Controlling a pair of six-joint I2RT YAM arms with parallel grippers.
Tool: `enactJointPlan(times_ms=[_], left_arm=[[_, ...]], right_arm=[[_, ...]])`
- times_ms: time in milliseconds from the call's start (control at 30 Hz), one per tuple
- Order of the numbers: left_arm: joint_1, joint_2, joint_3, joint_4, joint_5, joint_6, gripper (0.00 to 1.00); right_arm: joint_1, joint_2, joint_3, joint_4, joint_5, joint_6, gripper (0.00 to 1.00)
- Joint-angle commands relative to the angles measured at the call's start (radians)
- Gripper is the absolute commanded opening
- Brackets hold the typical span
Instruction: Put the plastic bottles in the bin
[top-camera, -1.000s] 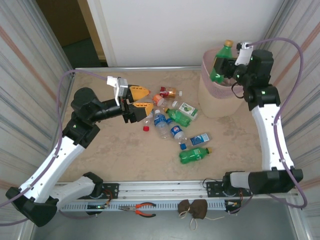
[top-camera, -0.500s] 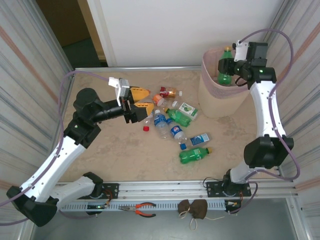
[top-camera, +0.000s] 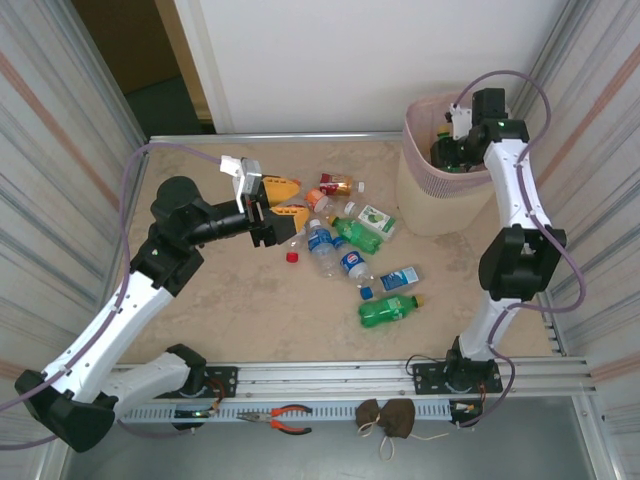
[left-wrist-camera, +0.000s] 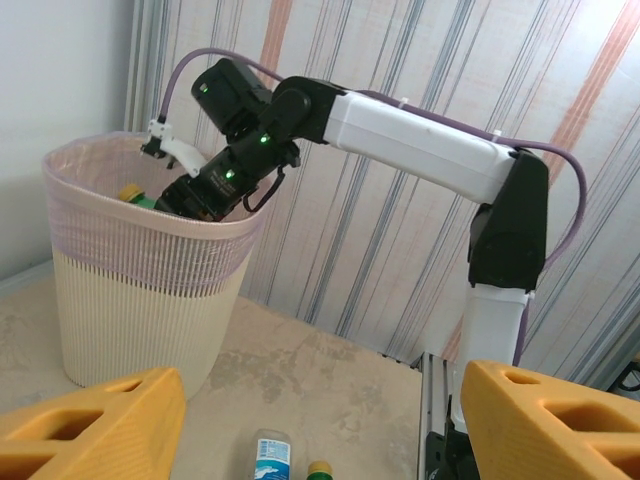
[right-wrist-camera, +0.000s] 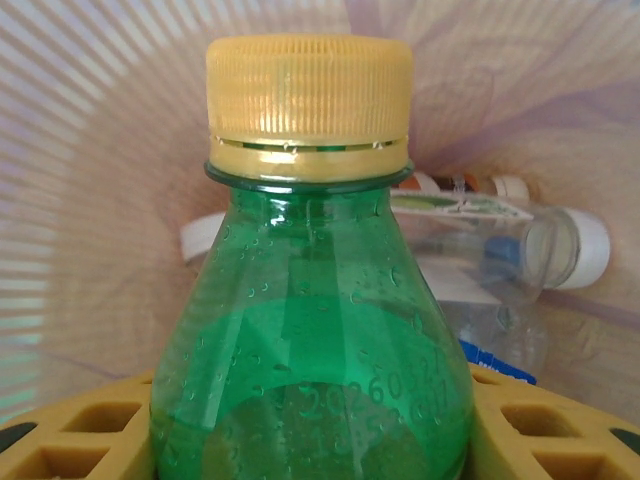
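My right gripper (top-camera: 447, 150) reaches down into the pale pink bin (top-camera: 415, 120), shut on a green bottle (right-wrist-camera: 310, 350) with a yellow cap (right-wrist-camera: 308, 95). The yellow fingers (right-wrist-camera: 560, 420) press the bottle's sides. Other bottles (right-wrist-camera: 540, 250) lie on the bin's floor below it. In the left wrist view the bin (left-wrist-camera: 140, 290) stands far left, with the right arm dipping into it. My left gripper (top-camera: 288, 199) hovers open and empty at the left edge of several plastic bottles (top-camera: 355, 233) scattered mid-table, one of them green with a yellow cap (top-camera: 390, 309).
A red-capped bottle lies on the table near the left gripper. Pliers (top-camera: 285, 418) and a brown bundle (top-camera: 388, 418) rest on the front rail. Striped walls close in both sides, and the bin sits in the far right corner.
The right arm has swung over the bin and lowered the green bottle from above the rim to inside it. The left gripper has barely moved.
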Motion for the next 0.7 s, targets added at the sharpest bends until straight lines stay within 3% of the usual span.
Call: enactJointPlan(times_ms=[0,500,667], left_arm=[[0.009,-0.004,-0.009,0.001,-0.011,-0.009,0.73],[0.015,-0.004,-0.006,-0.008,-0.014,-0.011,0.73],[0.018,-0.008,-0.003,-0.014,-0.015,-0.011,0.73]], right_arm=[[0.014,0.057,0.047,-0.105,0.045,-0.041,0.46],[0.029,0.204,0.057,-0.162,0.085,-0.038,0.50],[0.038,0.168,0.082,-0.160,0.094,-0.030,0.58]])
